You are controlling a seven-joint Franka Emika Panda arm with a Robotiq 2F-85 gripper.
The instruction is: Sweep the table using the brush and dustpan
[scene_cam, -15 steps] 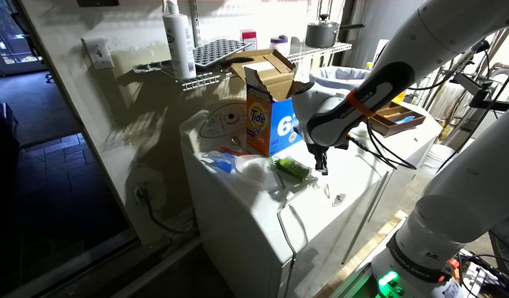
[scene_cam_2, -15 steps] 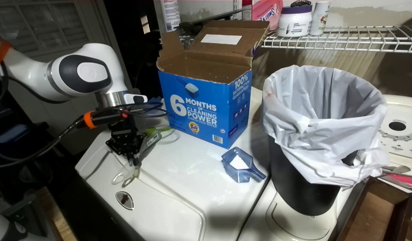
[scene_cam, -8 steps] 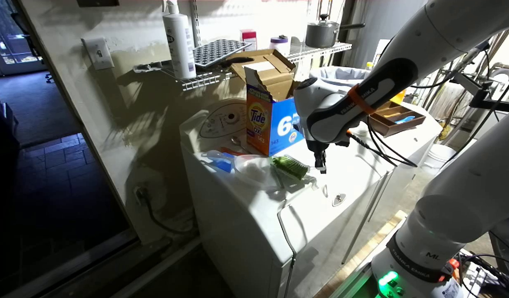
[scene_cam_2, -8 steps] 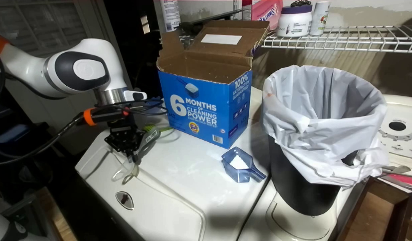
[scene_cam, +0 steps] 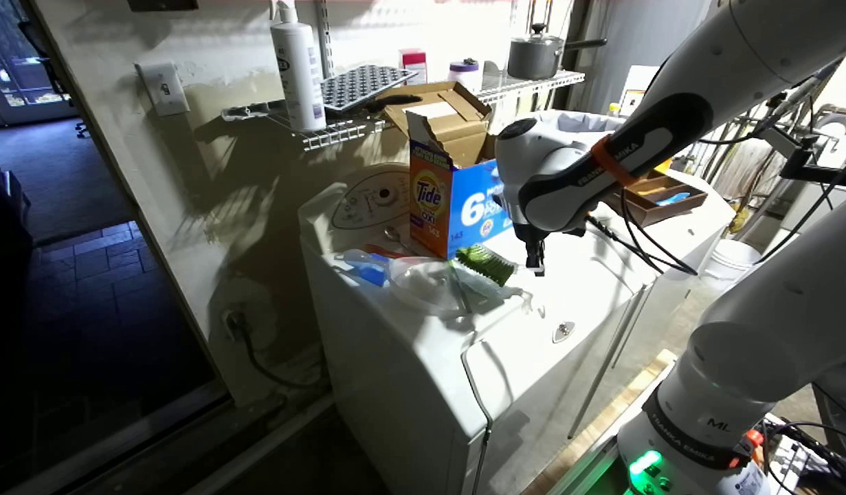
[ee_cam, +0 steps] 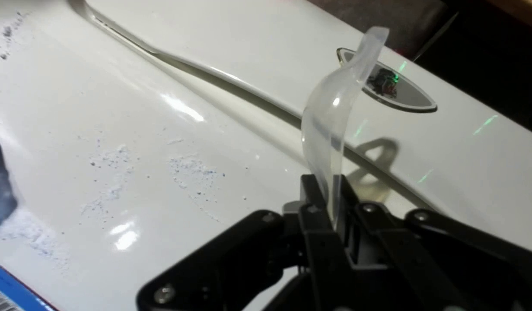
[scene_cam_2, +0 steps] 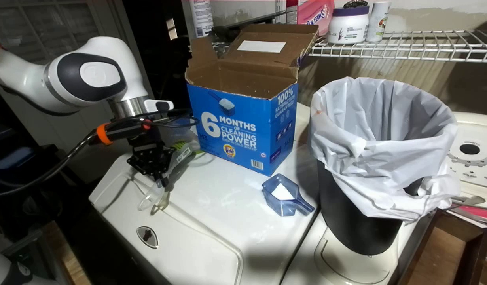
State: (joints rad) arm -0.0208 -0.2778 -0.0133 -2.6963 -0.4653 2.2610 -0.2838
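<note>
My gripper (ee_cam: 329, 190) is shut on the translucent handle of the brush (ee_cam: 324, 125), whose hooked end points away in the wrist view. The brush head (scene_cam: 488, 263), with green bristles, extends beside the gripper above the table; in an exterior view the grey back of the brush (scene_cam_2: 184, 154) carries a label. To the head's left, the translucent dustpan (scene_cam: 436, 302) lies on the white table (scene_cam_2: 227, 206) with whitish powder in it. Elsewhere the arm and box partly hide the dustpan; the wrist view lacks it. Speckled powder (ee_cam: 194, 170) is scattered in patches on the tabletop.
An open blue-and-orange box (scene_cam_2: 241, 118) stands close beside the brush. A blue scoop (scene_cam_2: 296, 204) with white powder sits farther along, before a black bin (scene_cam_2: 358, 221) with a white bag. A wire shelf (scene_cam_2: 405, 51) overhangs the back; a wooden tray (scene_cam: 646, 210) lies beyond.
Gripper and brush have risen a little. The brush head has tilted. Dustpan and box look unmoved.
</note>
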